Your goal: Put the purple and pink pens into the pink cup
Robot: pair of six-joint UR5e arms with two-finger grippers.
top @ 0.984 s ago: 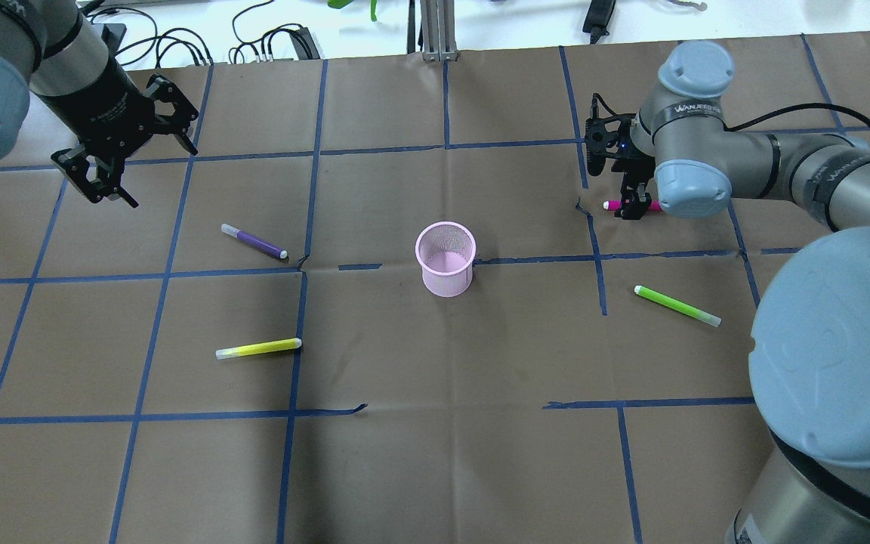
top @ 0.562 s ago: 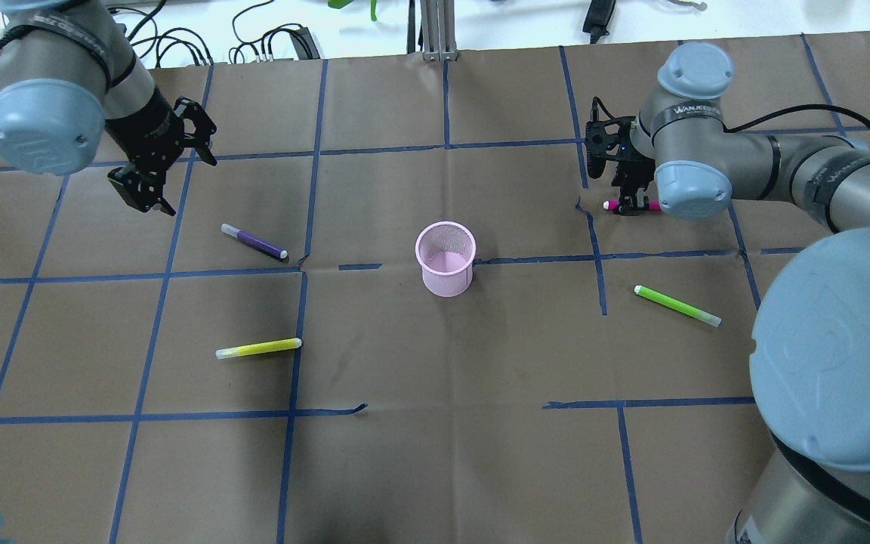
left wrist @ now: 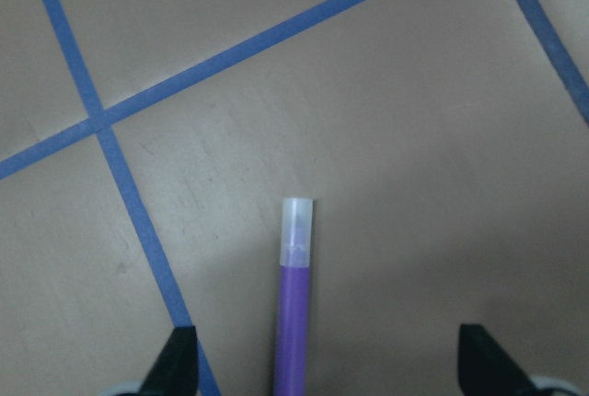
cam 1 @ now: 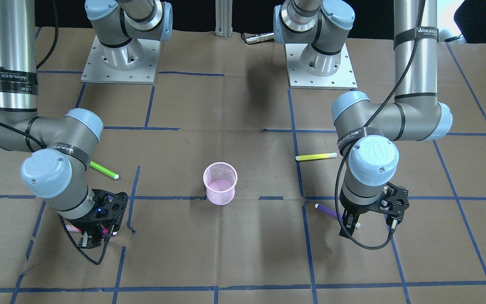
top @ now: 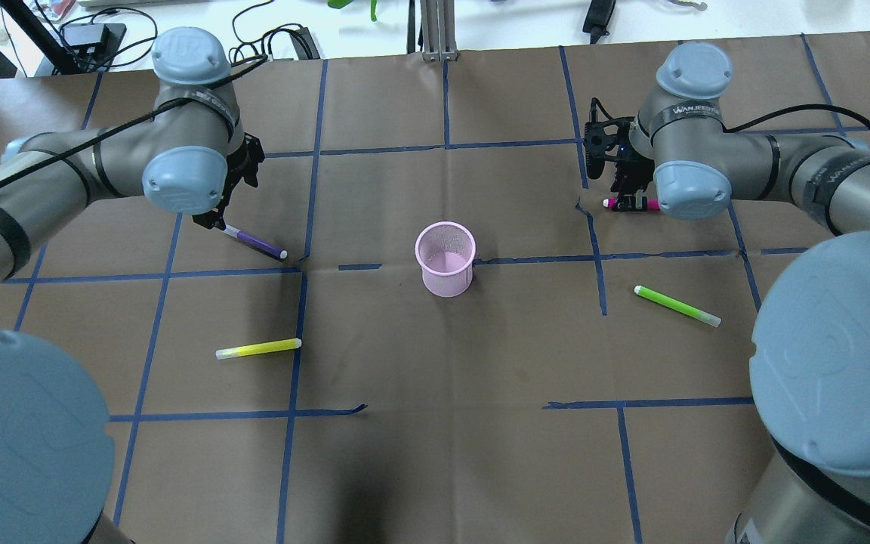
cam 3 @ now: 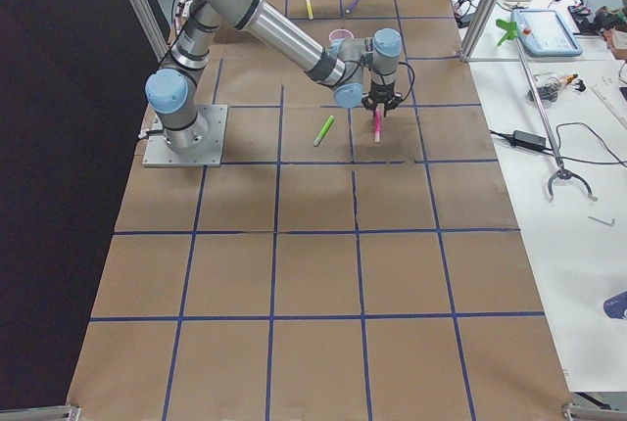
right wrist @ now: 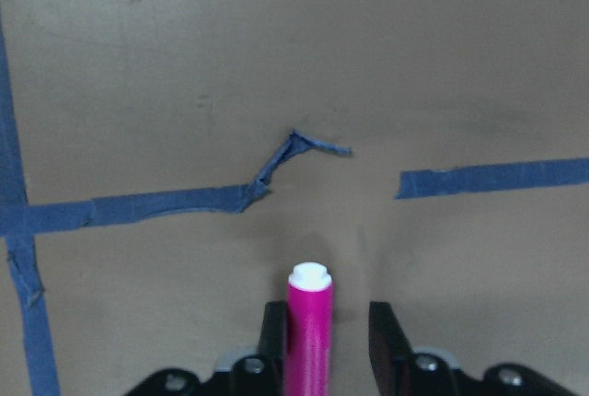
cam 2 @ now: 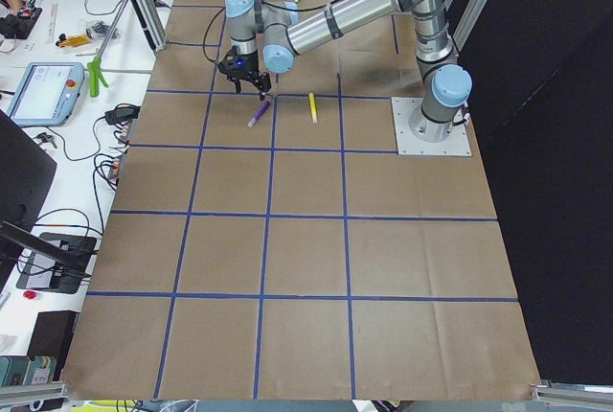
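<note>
The pink mesh cup (top: pixel 445 261) stands upright mid-table. The purple pen (top: pixel 257 243) lies flat to its left. My left gripper (top: pixel 212 217) hangs over the pen's clear-capped end. In the left wrist view its fingertips (left wrist: pixel 179 364) are wide apart and the pen (left wrist: pixel 294 322) lies between them, so it is open. The pink pen (top: pixel 615 204) lies flat to the cup's right. My right gripper (right wrist: pixel 327 318) straddles it with narrowed jaws. The pen (right wrist: pixel 308 331) is against one finger, with a gap to the other.
A yellow pen (top: pixel 258 348) lies at the near left and a green pen (top: pixel 677 305) at the near right. Blue tape lines grid the brown paper table cover. Cables lie beyond the far edge (top: pixel 254 45).
My left arm has swung in from the far left and its gripper now sits over the purple pen's capped end. My right gripper has stayed at the pink pen, shifting only slightly.
</note>
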